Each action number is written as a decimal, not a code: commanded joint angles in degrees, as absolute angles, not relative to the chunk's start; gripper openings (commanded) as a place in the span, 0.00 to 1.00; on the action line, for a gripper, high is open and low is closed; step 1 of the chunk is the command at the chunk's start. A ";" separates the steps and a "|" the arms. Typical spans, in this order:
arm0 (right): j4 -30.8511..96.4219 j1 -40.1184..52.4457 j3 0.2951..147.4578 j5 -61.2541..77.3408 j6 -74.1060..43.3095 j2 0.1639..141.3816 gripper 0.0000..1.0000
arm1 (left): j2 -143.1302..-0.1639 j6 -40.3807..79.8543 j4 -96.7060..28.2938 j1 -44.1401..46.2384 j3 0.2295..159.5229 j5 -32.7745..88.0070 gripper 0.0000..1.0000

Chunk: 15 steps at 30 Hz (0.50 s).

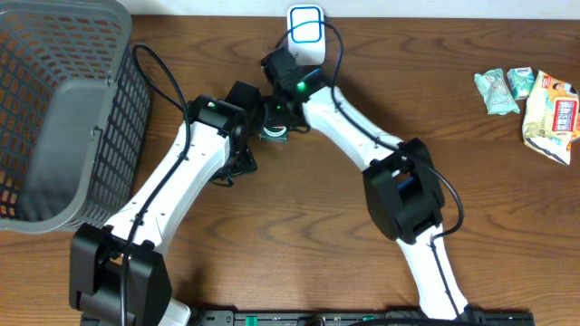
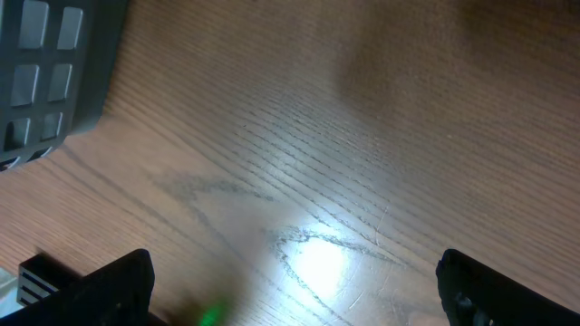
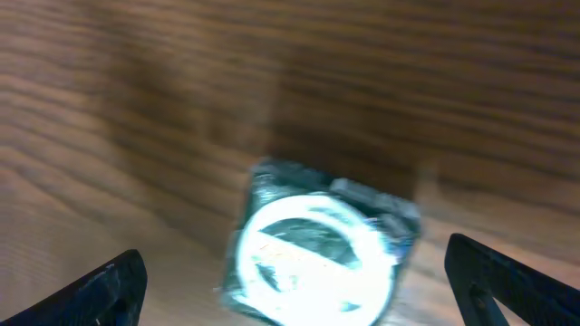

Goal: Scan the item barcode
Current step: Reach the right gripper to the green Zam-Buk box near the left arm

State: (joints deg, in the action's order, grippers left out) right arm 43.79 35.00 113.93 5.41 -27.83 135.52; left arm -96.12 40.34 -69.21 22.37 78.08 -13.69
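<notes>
The teal packet [image 3: 317, 249] is lying on the wooden table [image 1: 299, 226] beneath the right gripper [image 3: 299, 282], whose fingers are standing wide apart, not touching it. The left gripper [image 2: 294, 288] is gaping wide too, holding nothing.

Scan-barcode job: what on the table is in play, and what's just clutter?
In play:
- small teal packet, lying between the fingers of the open right gripper
- white scanner at the table's far edge

Lying about:
- grey basket on the left
- snack packets on the right
</notes>
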 commanded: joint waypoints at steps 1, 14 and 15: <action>42.63 35.68 114.21 2.87 -29.32 135.02 0.99 | -95.81 40.84 -69.58 22.20 77.78 -14.63 0.98; 45.06 35.73 114.19 -7.40 -36.67 135.09 0.99 | -95.81 40.82 -69.60 22.20 77.78 -14.63 0.98; 45.01 35.75 114.19 -6.94 -36.67 135.15 0.99 | -95.81 40.84 -69.60 22.20 77.78 -14.63 0.98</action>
